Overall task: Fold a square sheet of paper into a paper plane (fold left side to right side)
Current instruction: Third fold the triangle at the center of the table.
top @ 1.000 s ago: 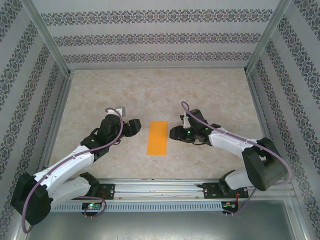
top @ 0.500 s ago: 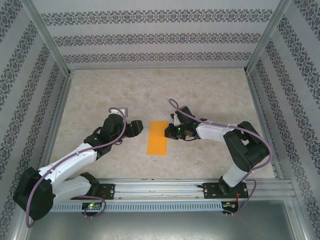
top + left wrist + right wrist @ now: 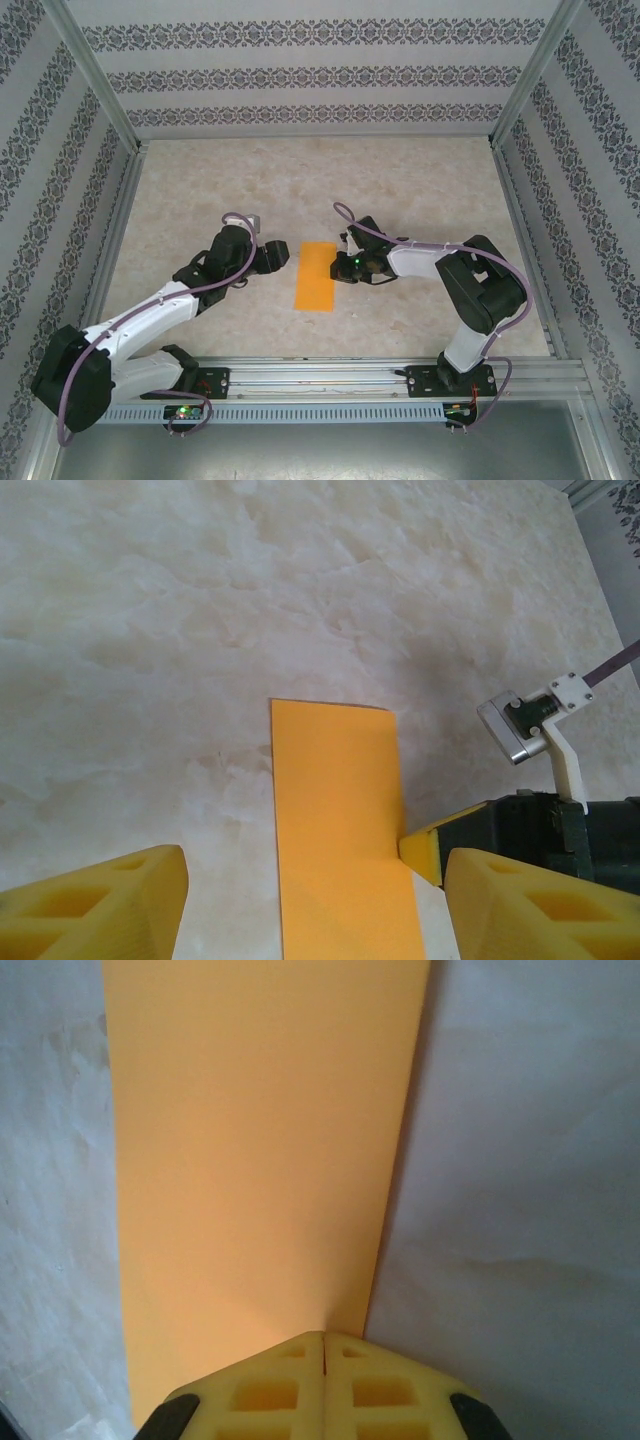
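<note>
Quantities recorded:
- One square sheet of paper (image 3: 315,277), orange, lay as a single narrow rectangle on one table (image 3: 200,190)
- Two robot arms were present: one left arm (image 3: 150,315) left of the sheet and one right arm (image 3: 430,262) right of the sheet
- Two grippers were present: the left gripper (image 3: 280,256) and the right gripper (image 3: 342,266), one at each side of the sheet
- Each gripper carried two yellow fingers (image 3: 95,905), four in total
</note>
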